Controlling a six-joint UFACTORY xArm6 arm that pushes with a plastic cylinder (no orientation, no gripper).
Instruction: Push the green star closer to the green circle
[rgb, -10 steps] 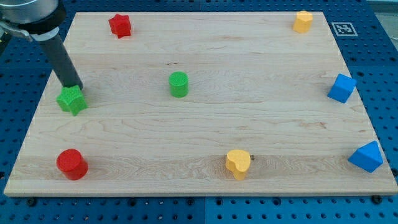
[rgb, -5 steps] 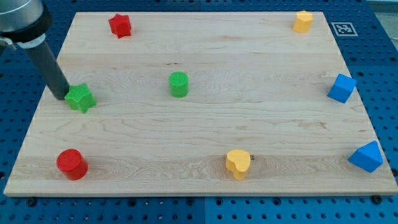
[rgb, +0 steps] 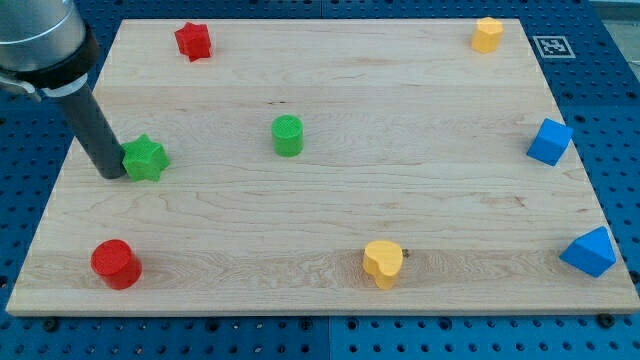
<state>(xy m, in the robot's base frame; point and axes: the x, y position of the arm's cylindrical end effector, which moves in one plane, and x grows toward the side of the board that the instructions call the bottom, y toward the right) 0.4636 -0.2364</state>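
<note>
The green star (rgb: 146, 158) lies on the wooden board (rgb: 330, 230) at the view's left. The green circle (rgb: 287, 135) stands to its right, a little higher in the view, with a wide gap between them. My tip (rgb: 113, 173) rests on the board right against the star's left side. The dark rod rises from it up and to the left.
A red star (rgb: 193, 41) is at the top left and a red cylinder (rgb: 116, 264) at the bottom left. A yellow heart (rgb: 383, 263) is at the bottom middle, a yellow block (rgb: 487, 35) at the top right. Two blue blocks (rgb: 550, 141) (rgb: 589, 251) are by the right edge.
My tip moved from behind the star to its left side, then rightward. The green star slid to the right, toward the green circle.
</note>
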